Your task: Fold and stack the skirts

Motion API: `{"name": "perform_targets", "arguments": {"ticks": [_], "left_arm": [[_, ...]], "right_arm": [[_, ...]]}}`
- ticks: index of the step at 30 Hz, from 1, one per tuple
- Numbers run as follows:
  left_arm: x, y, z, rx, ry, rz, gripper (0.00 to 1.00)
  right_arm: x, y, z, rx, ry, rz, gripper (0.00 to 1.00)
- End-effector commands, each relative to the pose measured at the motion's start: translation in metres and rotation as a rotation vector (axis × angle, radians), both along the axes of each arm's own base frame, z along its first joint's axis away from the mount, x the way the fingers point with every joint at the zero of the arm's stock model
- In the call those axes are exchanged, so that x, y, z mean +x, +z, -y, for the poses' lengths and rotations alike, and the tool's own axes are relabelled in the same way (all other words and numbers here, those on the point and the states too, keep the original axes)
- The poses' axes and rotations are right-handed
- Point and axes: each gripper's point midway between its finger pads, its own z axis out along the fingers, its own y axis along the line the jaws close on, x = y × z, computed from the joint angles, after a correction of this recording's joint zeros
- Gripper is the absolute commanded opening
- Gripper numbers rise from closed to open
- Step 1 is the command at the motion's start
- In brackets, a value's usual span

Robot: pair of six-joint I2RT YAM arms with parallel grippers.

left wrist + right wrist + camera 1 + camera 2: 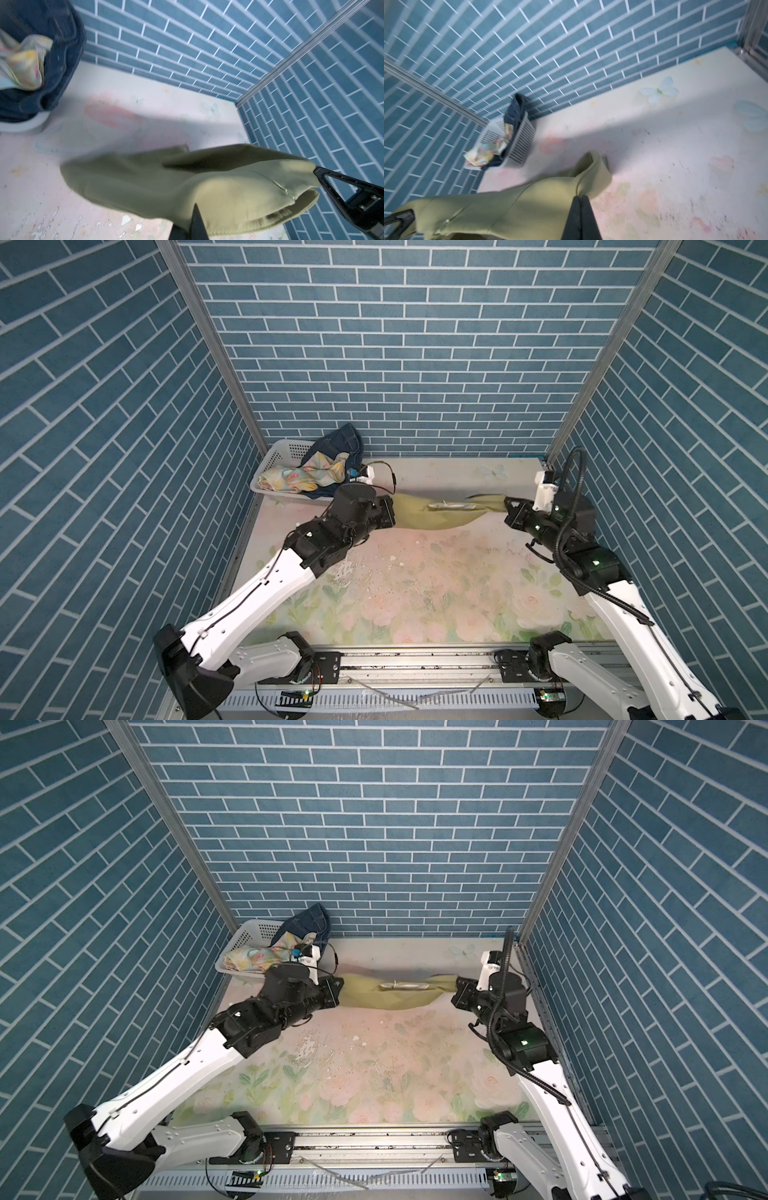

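- While both grippers pinch it, the olive-green skirt (432, 516) hangs stretched between them over the far half of the table (415, 580), sagging in the middle.
- The left gripper (393, 510) is closed tight on the skirt's left end. In the left wrist view its dark fingers (196, 216) bite the edge of the cloth.
- The right gripper (508, 504) is closed tight on the skirt's right end. In the right wrist view its two fingers (576, 207) meet on a raised fold of the cloth.
- Both top views show the skirt's lower edge drooping toward the table. Whether it touches the surface cannot be told.
- The white basket (277, 451) sits in the far left corner of the table, against the brick wall (395, 364).
- The flowered skirt (297, 477) lies crumpled in the basket, spilling over its near rim.
- The denim skirt (341, 440) is also in the basket, bunched under and behind the flowered one, with part of it standing above the rim by the wall.
- Both wrist views are blurred, so fine detail of the cloth is unclear.
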Motion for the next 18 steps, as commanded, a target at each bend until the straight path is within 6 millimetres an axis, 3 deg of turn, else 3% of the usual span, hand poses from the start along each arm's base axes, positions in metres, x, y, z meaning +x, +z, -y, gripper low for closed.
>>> {"name": "perform_targets", "arguments": {"ticks": [1, 5, 13, 18], "left_arm": [[-0.003, 0.028, -0.011, 0.098, -0.014, 0.058, 0.00], [0.010, 0.057, -0.009, 0.084, -0.018, 0.112, 0.00], [0.087, 0.046, -0.017, -0.038, -0.015, 0.025, 0.00], [0.112, 0.084, -0.004, -0.079, -0.054, 0.079, 0.00]], "right_arm": [[-0.007, 0.044, 0.000, 0.067, -0.006, 0.019, 0.00], [0.011, 0.074, -0.012, 0.109, 0.024, 0.055, 0.00], [0.084, 0.081, -0.014, 0.095, -0.031, 0.048, 0.00], [0.099, 0.120, -0.001, 0.077, -0.054, 0.111, 0.00]]}}
